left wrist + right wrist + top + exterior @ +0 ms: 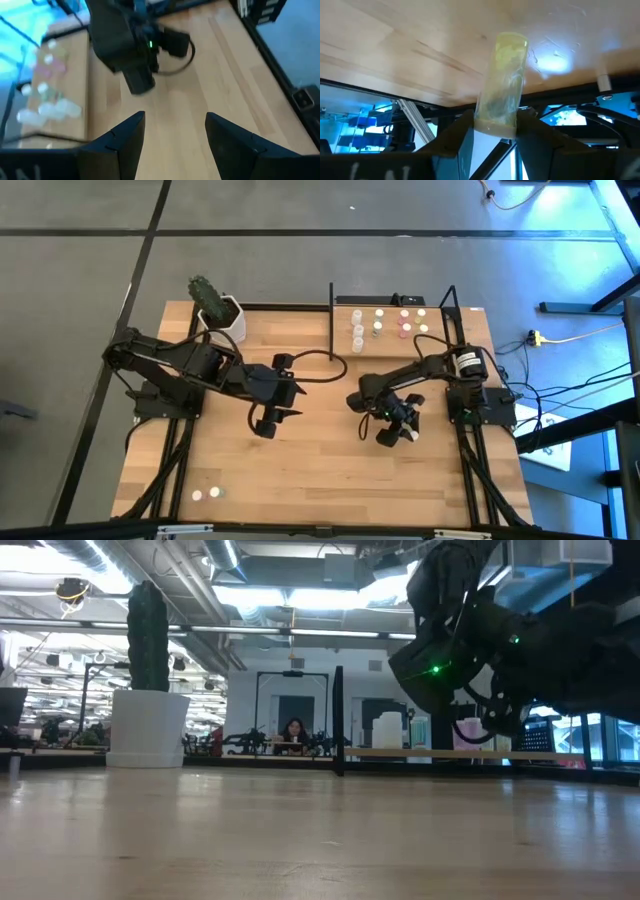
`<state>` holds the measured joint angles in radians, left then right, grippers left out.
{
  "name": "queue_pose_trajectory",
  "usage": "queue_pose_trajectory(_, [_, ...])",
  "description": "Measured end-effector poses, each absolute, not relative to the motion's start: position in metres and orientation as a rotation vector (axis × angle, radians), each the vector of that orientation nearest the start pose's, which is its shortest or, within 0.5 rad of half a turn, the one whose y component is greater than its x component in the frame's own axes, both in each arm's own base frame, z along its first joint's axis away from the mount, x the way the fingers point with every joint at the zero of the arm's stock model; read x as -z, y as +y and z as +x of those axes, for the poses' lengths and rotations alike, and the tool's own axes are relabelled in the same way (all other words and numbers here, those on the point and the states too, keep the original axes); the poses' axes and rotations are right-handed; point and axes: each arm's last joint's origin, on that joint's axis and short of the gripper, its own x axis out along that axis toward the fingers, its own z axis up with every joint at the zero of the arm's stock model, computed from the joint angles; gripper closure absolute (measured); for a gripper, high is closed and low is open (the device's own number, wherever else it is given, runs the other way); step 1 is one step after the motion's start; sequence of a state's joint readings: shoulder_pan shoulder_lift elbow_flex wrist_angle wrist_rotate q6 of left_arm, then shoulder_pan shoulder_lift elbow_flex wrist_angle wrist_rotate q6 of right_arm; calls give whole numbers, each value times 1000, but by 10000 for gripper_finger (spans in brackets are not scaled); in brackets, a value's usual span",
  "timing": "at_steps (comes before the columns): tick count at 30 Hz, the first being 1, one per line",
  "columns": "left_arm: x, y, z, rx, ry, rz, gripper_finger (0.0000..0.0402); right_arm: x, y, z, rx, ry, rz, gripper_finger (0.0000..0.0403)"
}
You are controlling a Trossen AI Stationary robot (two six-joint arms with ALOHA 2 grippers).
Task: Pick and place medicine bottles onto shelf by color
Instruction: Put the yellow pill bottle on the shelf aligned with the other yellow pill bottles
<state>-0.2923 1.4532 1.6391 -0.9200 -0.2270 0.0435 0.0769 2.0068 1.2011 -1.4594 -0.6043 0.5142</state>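
My right gripper (495,120) is shut on a small yellowish medicine bottle (502,82), above the table's middle right (400,428). The shelf (440,340), a light-wood board between black uprights at the far right, carries several small bottles (357,332) standing on their bases. Two more white bottles (205,494) stand near the table's front left. My left gripper (175,117) hangs open above the table's middle (293,400), facing the right arm, with nothing between its fingers. My right gripper pinches the yellowish bottle at its near end (492,122) between its two fingers. The bottle juts out past the fingertips, along the fingers. It slants downward toward the tabletop, and its far end (512,40) shows free.
A white pot with a green cactus (218,310) stands at the far left, well to the left of the shelf's black upright (332,320). In the low view the pot (148,725) and the shelf (450,753) stand at the far edge. A person sits far off in the room (293,732).
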Motion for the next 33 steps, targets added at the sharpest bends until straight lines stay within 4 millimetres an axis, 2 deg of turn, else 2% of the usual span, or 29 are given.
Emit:
queue_pose_trajectory(8, [-414, -80, 287, 110, 597, 278, 200, -137, 39, 284, 224, 2309, 875, 271])
queue_pose_trajectory(14, [-396, -72, 311, -2, 645, 262, 200, -136, 39, 285, 210, 2294, 877, 271])
queue_pose_trajectory(18, [-385, -68, 326, 18, 668, 237, 200, -136, 39, 285, 206, 2294, 880, 271])
queue_pose_trajectory(33, [-381, -69, 329, 33, 676, 230, 200, -137, 39, 285, 202, 2294, 895, 271])
